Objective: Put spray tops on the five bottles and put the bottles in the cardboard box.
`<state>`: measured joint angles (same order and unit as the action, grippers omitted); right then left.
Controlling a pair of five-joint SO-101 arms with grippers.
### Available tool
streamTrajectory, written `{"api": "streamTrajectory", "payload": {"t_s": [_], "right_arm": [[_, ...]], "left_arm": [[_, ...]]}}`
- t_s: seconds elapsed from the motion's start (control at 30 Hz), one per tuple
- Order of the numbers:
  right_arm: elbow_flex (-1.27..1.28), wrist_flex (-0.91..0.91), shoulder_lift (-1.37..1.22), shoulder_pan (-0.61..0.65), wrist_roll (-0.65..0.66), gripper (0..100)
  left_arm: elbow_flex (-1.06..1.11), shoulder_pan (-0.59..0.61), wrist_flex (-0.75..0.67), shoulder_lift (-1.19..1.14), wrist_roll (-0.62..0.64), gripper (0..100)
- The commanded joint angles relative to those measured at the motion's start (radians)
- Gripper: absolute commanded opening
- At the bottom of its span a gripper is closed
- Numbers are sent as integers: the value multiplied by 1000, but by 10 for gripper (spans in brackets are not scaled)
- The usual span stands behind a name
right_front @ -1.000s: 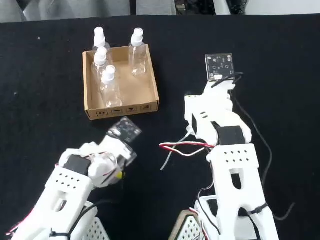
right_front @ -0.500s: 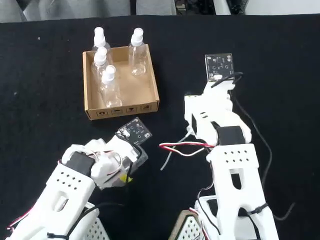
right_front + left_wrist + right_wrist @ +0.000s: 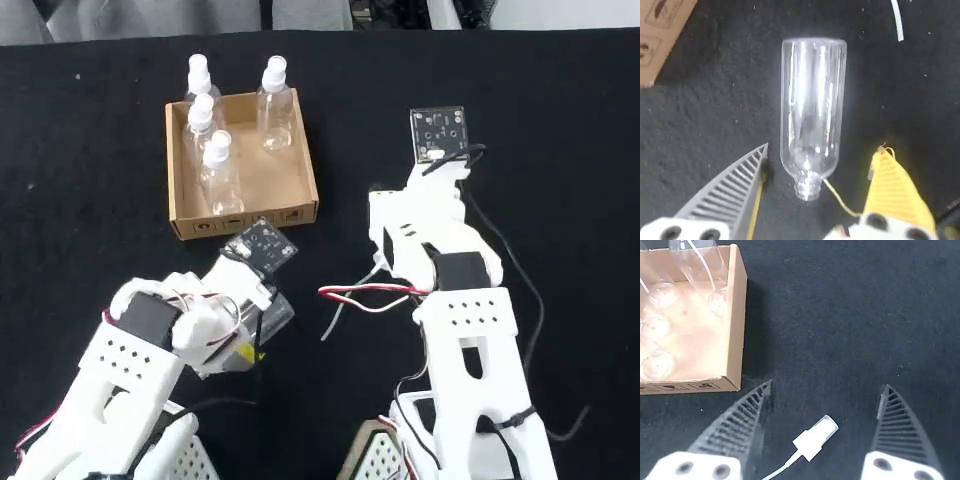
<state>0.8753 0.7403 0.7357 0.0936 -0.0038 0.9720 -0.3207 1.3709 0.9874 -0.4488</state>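
Note:
A clear bottle without a top lies on the black table, its neck pointing toward my left gripper. That gripper is open, one finger on each side of the bottle's shoulder. In the high view the same bottle lies under the left arm's wrist, just in front of the cardboard box. Several bottles with white spray tops stand in the box. My right gripper is open above a loose white spray top that lies on the table, with its thin tube trailing away.
The box's corner stands close beside the right gripper. Red and white cables hang from the right arm over the table between the arms. Bare black cloth stretches to the right of that arm.
The left arm has swung right and risen a little, so its open gripper now straddles the lying bottle. The right arm has not moved.

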Motion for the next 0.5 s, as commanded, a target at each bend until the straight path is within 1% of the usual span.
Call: {"api": "streamTrajectory", "payload": {"t_s": [0.0,0.07,0.13,0.27,0.47], "right_arm": [[-8,-32,41,-20,-3,279],[-8,-31,41,-20,-2,279],[-8,-31,41,-20,-2,279],[-8,-29,41,-20,-2,279],[-8,-29,41,-18,-2,279]], "left_arm": [[-119,-5,104,18,51,297],[-124,-4,138,18,66,296],[-117,24,153,18,69,296],[-114,139,152,9,58,296],[-73,251,153,8,-40,296]]}}
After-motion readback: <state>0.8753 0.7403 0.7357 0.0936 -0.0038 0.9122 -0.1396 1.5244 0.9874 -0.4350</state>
